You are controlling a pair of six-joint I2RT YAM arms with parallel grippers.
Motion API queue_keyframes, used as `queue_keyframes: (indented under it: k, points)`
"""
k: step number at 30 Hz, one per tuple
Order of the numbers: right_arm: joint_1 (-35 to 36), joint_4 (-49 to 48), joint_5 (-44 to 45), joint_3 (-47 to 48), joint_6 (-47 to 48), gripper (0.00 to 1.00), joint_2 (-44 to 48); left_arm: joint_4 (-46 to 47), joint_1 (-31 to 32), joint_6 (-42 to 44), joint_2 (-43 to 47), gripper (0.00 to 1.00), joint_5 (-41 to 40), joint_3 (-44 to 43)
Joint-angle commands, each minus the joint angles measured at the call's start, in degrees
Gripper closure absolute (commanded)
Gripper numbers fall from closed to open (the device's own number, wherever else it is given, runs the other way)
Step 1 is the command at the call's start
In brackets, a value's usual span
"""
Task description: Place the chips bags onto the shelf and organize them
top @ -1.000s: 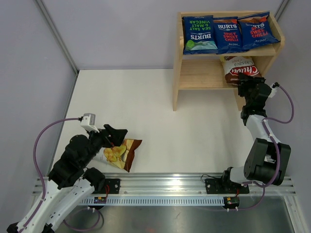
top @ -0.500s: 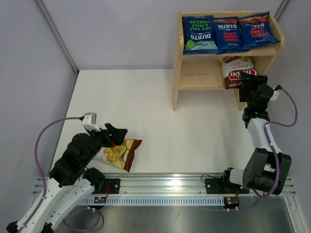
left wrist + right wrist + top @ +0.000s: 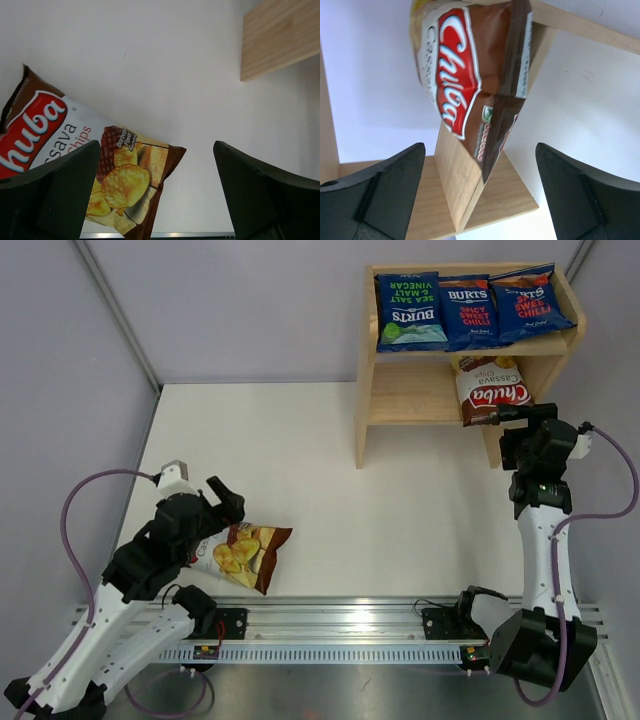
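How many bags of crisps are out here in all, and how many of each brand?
Blue Burts bags: 3
Brown-and-white Chuba bags: 2
Total: 5

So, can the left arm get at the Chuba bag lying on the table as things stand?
Probably yes. The left gripper is open right above the Chuba bag, which lies flat on the white table with nothing on it or between them.
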State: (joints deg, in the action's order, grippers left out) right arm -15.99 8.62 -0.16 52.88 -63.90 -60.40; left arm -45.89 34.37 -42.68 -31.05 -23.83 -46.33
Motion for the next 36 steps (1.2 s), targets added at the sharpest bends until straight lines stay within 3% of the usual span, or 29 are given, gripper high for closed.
queue_keyframes:
  k: [1, 4, 8, 11, 14, 22, 25, 30, 36]
  points:
    - [-0.36, 11.66, -2.03, 4.94, 6.31, 0.01, 4.92, -9.88, -0.53, -9.77, 0.46, 0.01, -13.05, -3.77]
    - [-0.36, 13.71, -8.34, 3.03, 10.88, 0.01, 10.54, -17.53, -0.53, -20.05, 3.18, 0.01, -18.07, -3.51]
    - [-0.36, -1.97, -26.49, -10.04, 10.56, 0.01, 19.43, -22.04, -0.53, -29.72, 9.15, 0.01, -19.06, 3.23]
    - [-0.27, -7.2, -35.91, -13.76, 6.69, 0.01, 20.5, -27.84, -0.53, -43.06, 12.49, 0.01, -19.67, 6.85]
    - [-0.36, -10.88, -42.0, -15.09, 5.8, 0.01, 18.4, -31.01, -0.45, -48.8, 13.99, 0.01, -19.85, 10.02]
    - [-0.27, -13.11, -46.24, -15.09, 8.17, 0.01, 17.07, -16.54, -0.45, -49.08, 14.0, 0.02, -14.76, 21.96]
    - [-0.36, -11.53, -47.21, -14.39, 9.84, 0.01, 17.25, -12.74, -0.53, -50.05, 12.6, 0.09, -11.94, 24.87]
    - [-0.36, -10.99, -46.59, -14.03, 9.33, 0.01, 17.69, -10.63, -0.53, -51.81, 5.83, 0.09, -11.06, 25.49]
    - [-0.36, -11.88, -46.33, -15.44, 8.87, 0.01, 19.0, 3.67, -0.62, -45.49, 0.55, 0.13, -8.86, 27.34]
